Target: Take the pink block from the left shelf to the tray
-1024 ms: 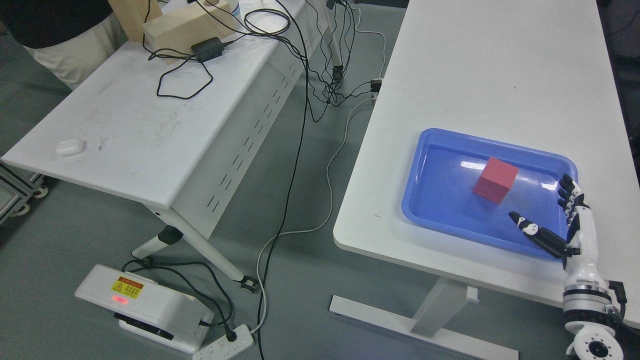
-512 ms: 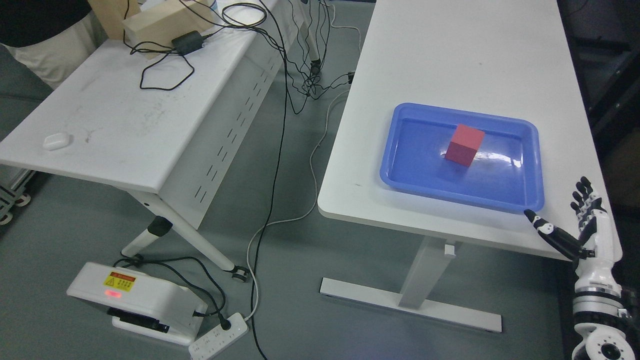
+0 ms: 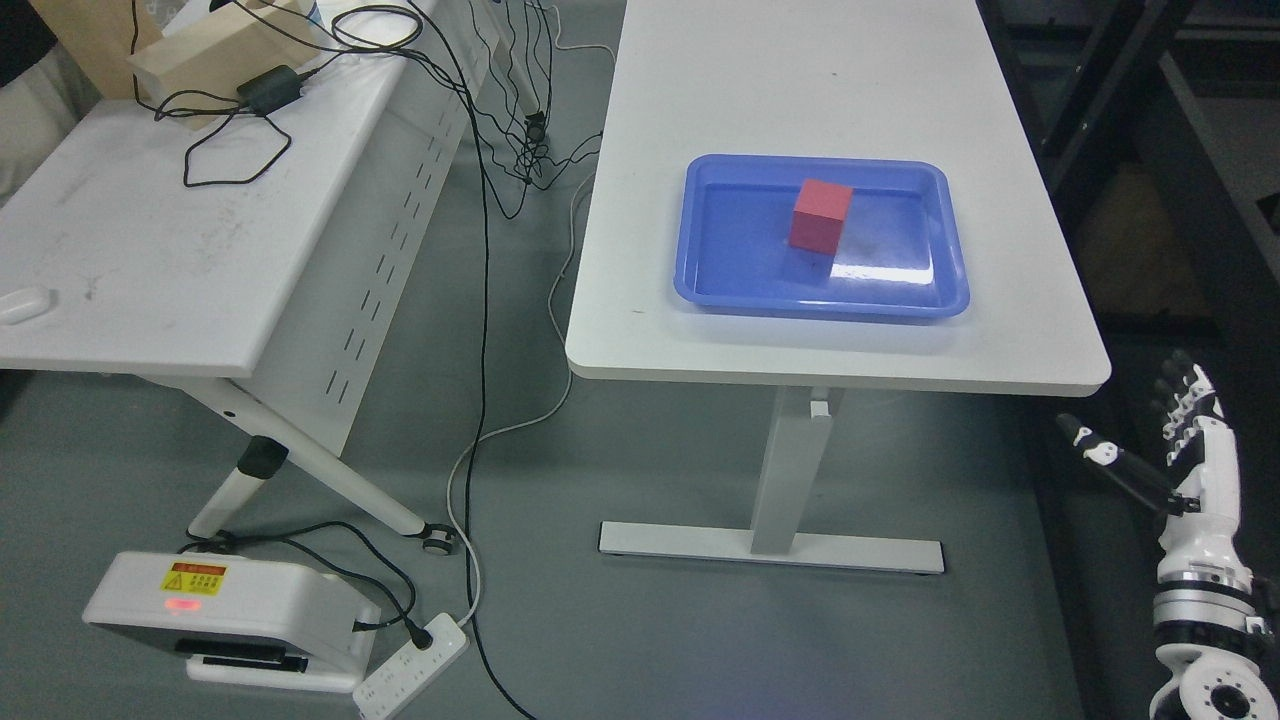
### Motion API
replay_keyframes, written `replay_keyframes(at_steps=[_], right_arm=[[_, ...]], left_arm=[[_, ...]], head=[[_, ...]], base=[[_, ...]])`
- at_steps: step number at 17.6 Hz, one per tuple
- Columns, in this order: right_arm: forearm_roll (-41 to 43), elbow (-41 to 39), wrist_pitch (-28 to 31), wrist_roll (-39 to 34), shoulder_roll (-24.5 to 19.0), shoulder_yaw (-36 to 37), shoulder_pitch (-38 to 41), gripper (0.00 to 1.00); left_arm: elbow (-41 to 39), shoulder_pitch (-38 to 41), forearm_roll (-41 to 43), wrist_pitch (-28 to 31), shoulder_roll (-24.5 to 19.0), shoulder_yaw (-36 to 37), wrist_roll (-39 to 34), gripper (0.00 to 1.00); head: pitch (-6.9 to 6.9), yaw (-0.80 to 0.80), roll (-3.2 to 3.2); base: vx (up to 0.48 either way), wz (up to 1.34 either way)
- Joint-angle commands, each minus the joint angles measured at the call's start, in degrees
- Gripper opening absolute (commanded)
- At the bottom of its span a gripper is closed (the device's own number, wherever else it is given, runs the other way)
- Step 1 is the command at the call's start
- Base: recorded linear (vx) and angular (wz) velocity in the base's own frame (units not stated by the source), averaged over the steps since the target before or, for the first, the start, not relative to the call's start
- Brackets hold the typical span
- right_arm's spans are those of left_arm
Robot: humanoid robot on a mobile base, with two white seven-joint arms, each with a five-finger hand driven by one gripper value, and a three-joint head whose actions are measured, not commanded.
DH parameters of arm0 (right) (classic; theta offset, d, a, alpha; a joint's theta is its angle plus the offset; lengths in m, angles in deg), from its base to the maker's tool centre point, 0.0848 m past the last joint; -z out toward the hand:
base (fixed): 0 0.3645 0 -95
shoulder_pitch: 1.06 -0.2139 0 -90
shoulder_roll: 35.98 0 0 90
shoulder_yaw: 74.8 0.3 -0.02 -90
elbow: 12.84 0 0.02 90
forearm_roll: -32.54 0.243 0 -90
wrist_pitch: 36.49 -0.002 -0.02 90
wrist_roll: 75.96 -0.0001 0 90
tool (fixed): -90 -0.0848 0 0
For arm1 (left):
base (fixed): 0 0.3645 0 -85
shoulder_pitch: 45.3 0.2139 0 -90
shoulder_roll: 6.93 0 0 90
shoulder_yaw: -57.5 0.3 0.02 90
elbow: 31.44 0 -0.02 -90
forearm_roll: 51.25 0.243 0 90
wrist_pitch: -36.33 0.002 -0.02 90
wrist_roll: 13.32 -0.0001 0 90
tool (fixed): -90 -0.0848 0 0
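- On the right surface (image 3: 820, 340): one blue tray (image 3: 720, 285), flat, near the front edge. One pink block (image 3: 821, 215) sits inside it, upright, toward the back middle, clear of the walls.
- Left of it: a second surface (image 3: 150, 290), well apart, carrying cables, one wooden box (image 3: 215, 55) and one small white case (image 3: 22, 304).
- On the floor, lower left: one white unit (image 3: 230, 610), one power strip (image 3: 410, 668) beside it.
- Right robot hand (image 3: 1150, 450), lower right, below and off the surface: fingers spread, holding nothing. Left one isn't visible.
- Judgement: placement looks done. To finish well, keep the arm low and away from the surface edge, don't nudge the tray.
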Motion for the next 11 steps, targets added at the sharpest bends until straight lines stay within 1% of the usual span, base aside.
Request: replay_keyframes(at_steps=[1,6,11], right_arm=[[0.2,0.0,-0.2,-0.3,1.0,0.4,-0.1,1.00],[0.1,0.1,-0.2,-0.3,1.0,0.4,0.0,1.00],[0.2,0.1,-0.2,-0.4,1.0,0.2,0.0,1.00]], left_arm=[[0.0,0.5,0.1,0.0,-1.0,0.0,0.0,1.00],[0.0,0.5,0.1,0.0,-1.0,0.0,0.0,1.00],[0.0,0.5,0.1,0.0,-1.0,0.0,0.0,1.00]], head=[[0.00,0.00,0.00],[0.00,0.00,0.00],[0.00,0.00,0.00]], base=[[-0.176,-0.11],[-0.139,0.03],[-0.097,0.06]])
